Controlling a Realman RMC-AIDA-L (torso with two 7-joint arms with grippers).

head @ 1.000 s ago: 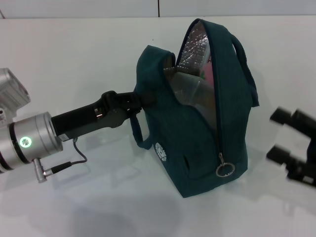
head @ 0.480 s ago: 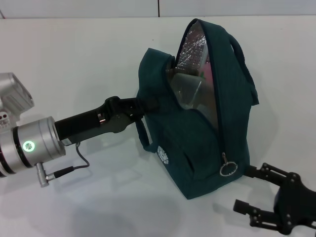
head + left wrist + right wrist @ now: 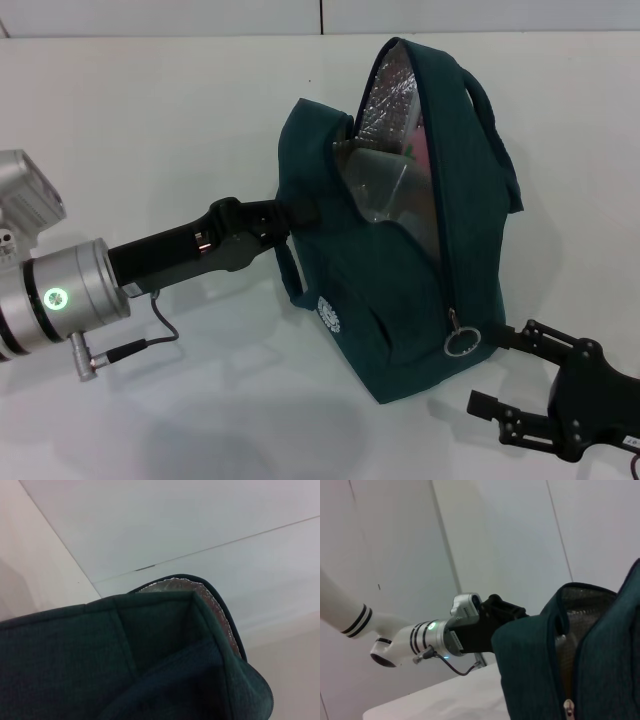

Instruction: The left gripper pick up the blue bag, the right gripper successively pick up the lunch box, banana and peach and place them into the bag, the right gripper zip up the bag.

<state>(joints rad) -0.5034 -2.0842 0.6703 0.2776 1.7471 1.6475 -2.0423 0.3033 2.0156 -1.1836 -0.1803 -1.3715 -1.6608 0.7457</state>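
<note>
The right tool [image 3: 505, 372] hangs with its fingers spread, holding nothing. The ring pull [image 3: 460, 343] lies just beside its upper finger, toward the blue bag [image 3: 400, 300] on the counter [image 3: 150, 120]; the zip runs steeply upward from there. The left tool [image 3: 285, 213] is closed on the bag's left side.

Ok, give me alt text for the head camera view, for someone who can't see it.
A blue bag stands unzipped on a white table, its left side gripped by the left gripper. Inside, the lunch box and something pink show against foil lining. The right gripper waits open beside the zipper's ring pull.
</note>
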